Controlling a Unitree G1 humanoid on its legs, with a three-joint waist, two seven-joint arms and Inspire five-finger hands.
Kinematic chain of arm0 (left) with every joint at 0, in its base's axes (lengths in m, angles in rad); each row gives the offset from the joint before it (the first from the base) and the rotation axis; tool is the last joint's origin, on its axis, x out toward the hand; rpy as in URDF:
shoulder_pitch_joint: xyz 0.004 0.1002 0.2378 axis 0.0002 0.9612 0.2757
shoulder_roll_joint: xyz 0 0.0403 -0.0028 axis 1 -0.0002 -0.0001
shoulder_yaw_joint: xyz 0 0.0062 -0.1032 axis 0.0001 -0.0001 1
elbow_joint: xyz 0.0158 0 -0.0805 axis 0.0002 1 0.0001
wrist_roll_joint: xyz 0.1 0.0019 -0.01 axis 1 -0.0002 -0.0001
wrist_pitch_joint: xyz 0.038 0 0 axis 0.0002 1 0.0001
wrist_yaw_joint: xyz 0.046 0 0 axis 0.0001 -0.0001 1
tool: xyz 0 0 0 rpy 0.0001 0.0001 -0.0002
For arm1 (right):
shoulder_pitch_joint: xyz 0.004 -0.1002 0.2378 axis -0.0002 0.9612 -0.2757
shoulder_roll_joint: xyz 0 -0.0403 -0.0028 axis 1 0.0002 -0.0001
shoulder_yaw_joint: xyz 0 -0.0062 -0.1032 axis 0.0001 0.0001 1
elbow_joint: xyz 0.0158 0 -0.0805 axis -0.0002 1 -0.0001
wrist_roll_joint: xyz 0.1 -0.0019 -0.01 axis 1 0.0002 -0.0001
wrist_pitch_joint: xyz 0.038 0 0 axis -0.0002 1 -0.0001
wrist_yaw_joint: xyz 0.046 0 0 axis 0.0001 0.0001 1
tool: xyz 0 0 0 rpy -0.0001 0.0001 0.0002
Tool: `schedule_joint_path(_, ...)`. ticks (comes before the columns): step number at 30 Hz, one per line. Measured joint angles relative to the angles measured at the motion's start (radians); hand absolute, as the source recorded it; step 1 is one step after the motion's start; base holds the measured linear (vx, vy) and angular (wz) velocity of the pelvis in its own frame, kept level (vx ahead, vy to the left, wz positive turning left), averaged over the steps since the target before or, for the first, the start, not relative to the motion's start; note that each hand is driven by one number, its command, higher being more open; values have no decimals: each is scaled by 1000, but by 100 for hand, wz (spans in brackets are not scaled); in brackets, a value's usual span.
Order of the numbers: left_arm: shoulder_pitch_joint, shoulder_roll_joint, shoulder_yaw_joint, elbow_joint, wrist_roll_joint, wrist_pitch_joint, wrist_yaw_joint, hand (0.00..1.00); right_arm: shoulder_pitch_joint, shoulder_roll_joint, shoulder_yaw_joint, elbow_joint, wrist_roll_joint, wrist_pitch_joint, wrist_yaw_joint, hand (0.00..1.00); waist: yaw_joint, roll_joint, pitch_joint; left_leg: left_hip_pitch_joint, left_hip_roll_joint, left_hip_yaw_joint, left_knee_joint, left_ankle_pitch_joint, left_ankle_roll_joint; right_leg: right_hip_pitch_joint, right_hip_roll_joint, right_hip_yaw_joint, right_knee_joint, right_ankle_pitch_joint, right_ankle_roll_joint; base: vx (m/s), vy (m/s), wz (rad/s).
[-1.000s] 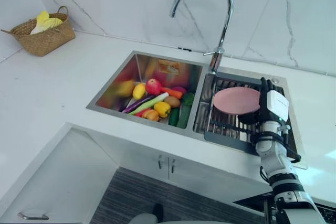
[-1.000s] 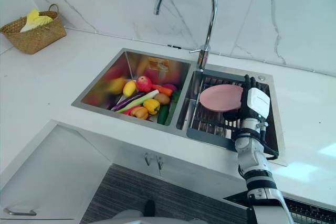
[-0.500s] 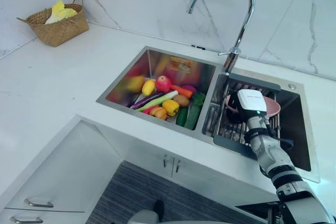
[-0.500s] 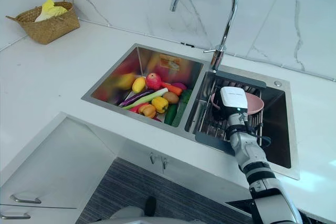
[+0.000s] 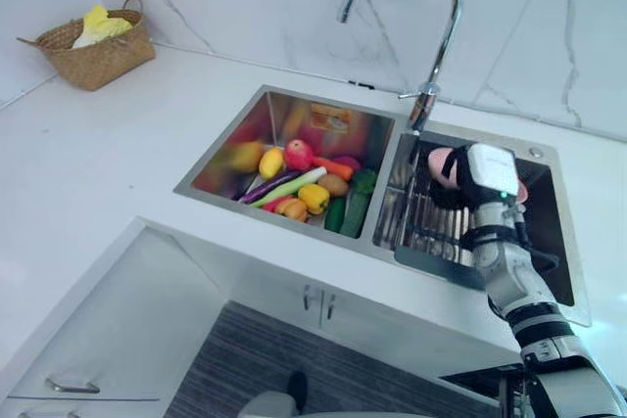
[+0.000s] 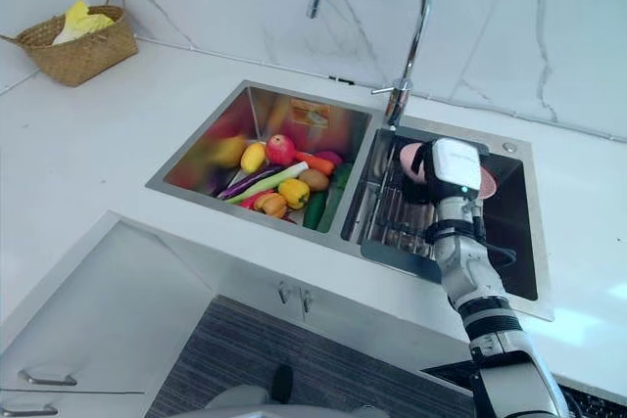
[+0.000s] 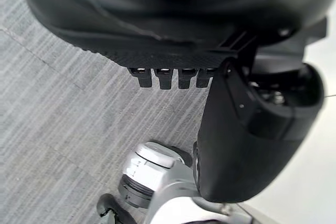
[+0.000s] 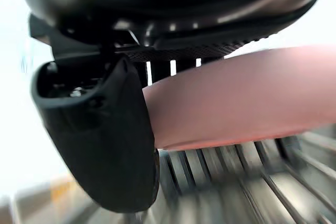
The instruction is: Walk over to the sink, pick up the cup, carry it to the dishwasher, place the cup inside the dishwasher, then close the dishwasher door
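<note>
Right hand (image 5: 487, 175) shifted onto plate (image 5: 440, 161), fingers (image 8: 160, 72) curled

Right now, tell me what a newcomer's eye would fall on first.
First, the heap of bright fruit and vegetables in the left basin of the sink. Next, the right robot hand, curled on a pink plate at the rack in the right basin, beside the tall chrome faucet.

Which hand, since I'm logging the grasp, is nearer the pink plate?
Right. The right hand is against the pink plate above the sink rack; the left hand hangs over the floor.
</note>
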Motion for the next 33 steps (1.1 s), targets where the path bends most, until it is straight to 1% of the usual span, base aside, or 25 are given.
schedule_joint_path(1, 1, -3, 6, 0, 0, 0, 0, 100, 0, 0, -17, -33, 16, -1, -15, 0, -1, 0, 0, 0, 1, 5, 0, -1, 1, -2, 0, 6, 0, 1, 0, 14, 0, -23)
schedule_joint_path(4, 4, -5, 10, 3, 0, 1, 2, 100, 5, 1, -114, -223, 72, -17, -59, 0, -2, 0, 0, 12, 8, 37, 0, -10, 5, -8, 4, 46, 0, 6, -2, 19, -1, -33)
schedule_joint_path(6, 7, -7, 11, 4, 0, 2, 3, 100, 8, 1, -153, -322, 72, -45, -83, 0, -5, 1, 0, 23, 12, 63, 0, -19, 4, -8, 7, 75, 0, 7, -4, 11, -6, -41)
schedule_joint_path(8, 6, -10, 11, 10, 1, 1, 7, 100, 19, 2, -178, -425, 71, -81, -105, 0, -25, 1, -1, 35, 19, 90, 0, -28, 4, -9, 12, 102, -1, 8, -6, 10, -10, -36)
schedule_joint_path(10, 6, -9, 12, 19, 1, 1, 10, 100, 43, 2, -190, -474, 71, -101, -113, 0, -31, 0, -9, 40, 25, 115, 0, -33, 4, -17, 17, 126, -2, 10, -9, 15, -12, -39)
schedule_joint_path(11, 6, -9, 12, 22, 1, 0, 19, 100, 71, 4, -203, -489, 71, -116, -123, 0, -32, -2, -15, 40, 29, 122, 0, -35, 2, -23, 20, 137, -2, 13, -12, 18, -13, -33)
schedule_joint_path(15, 2, -7, 10, 47, 1, -7, 29, 100, 186, 15, -262, -503, 71, -118, -130, 0, -43, -4, -28, 51, 44, 171, 0, -40, -5, -41, 36, 185, -1, 20, -22, 2, -17, -35)
schedule_joint_path(16, 2, -4, 8, 52, 1, -6, 30, 100, 227, 27, -302, -506, 71, -118, -130, 0, -53, -5, -31, 51, 49, 186, 0, -41, -7, -49, 40, 199, -1, 22, -25, -19, -11, -43)
schedule_joint_path(18, 2, -2, 7, 53, 0, -3, 31, 100, 278, 50, -364, -508, 72, -115, -131, 0, -58, -6, -35, 50, 56, 214, 0, -44, -10, -65, 46, 226, -1, 25, -29, -23, -5, -44)
schedule_joint_path(21, 3, 5, 2, 55, 0, 4, 31, 100, 365, 87, -484, -507, 112, -98, -131, 0, -89, -15, -39, 51, 62, 246, 0, -46, -13, -83, 53, 259, 0, 29, -33, -20, 1, -36)
schedule_joint_path(23, 5, 7, 2, 56, -1, 12, 31, 100, 418, 124, -565, -500, 157, -86, -130, 0, -104, -17, -45, 55, 68, 283, 0, -49, -14, -101, 61, 298, 1, 38, -36, -18, 9, -51)
schedule_joint_path(24, 6, 8, 2, 56, -1, 14, 31, 100, 430, 134, -584, -495, 164, -86, -130, 0, -110, -18, -45, 55, 70, 297, 0, -50, -15, -110, 64, 307, 1, 41, -37, -30, 11, -68)
schedule_joint_path(26, 7, 12, 6, 53, -21, 25, 31, 100, 455, 166, -619, -463, 198, -87, -131, 0, -118, -23, -44, 44, 76, 369, 0, -55, -21, -158, 76, 372, -11, 62, -36, -79, 34, -95)
schedule_joint_path(27, 6, 15, 7, 51, -32, 28, 31, 100, 458, 183, -622, -448, 200, -87, -132, 0, -119, -28, -43, 35, 78, 396, 0, -56, -22, -177, 78, 389, -21, 64, -32, -95, 35, -101)
schedule_joint_path(28, 6, 18, 7, 46, -43, 31, 33, 100, 463, 200, -622, -435, 202, -88, -132, 0, -119, -33, -42, 28, 81, 425, 0, -61, -26, -198, 71, 370, -21, 63, -34, -81, 27, -99)
schedule_joint_path(29, 5, 22, 7, 41, -64, 36, 40, 100, 482, 223, -618, -426, 218, -95, -131, 0, -115, -39, -44, 21, 84, 457, 0, -65, -28, -222, 52, 321, -8, 64, -32, -47, 22, -82)
schedule_joint_path(30, 2, 23, 7, 40, -75, 40, 45, 100, 497, 237, -618, -426, 225, -99, -131, 0, -115, -44, -42, 21, 85, 468, 0, -66, -28, -231, 42, 298, 3, 64, -32, -41, 19, -64)
schedule_joint_path(31, -1, 31, 9, 37, -82, 48, 54, 100, 528, 263, -617, -421, 231, -105, -129, 0, -116, -56, -39, 22, 83, 479, 1, -72, -21, -248, 21, 244, 37, 64, -32, -22, 6, -27)
schedule_joint_path(32, -1, 35, 11, 34, -94, 52, 58, 100, 540, 276, -617, -414, 235, -109, -126, 0, -120, -64, -40, 22, 81, 480, 1, -73, -20, -255, 6, 217, 58, 64, -32, -15, 4, -11)
schedule_joint_path(33, -3, 42, 20, 20, -117, 70, 71, 100, 557, 296, -612, -379, 237, -118, -120, 0, -128, -83, -43, 20, 78, 476, 3, -72, -21, -268, -10, 185, 90, 63, -35, 5, -11, 8)
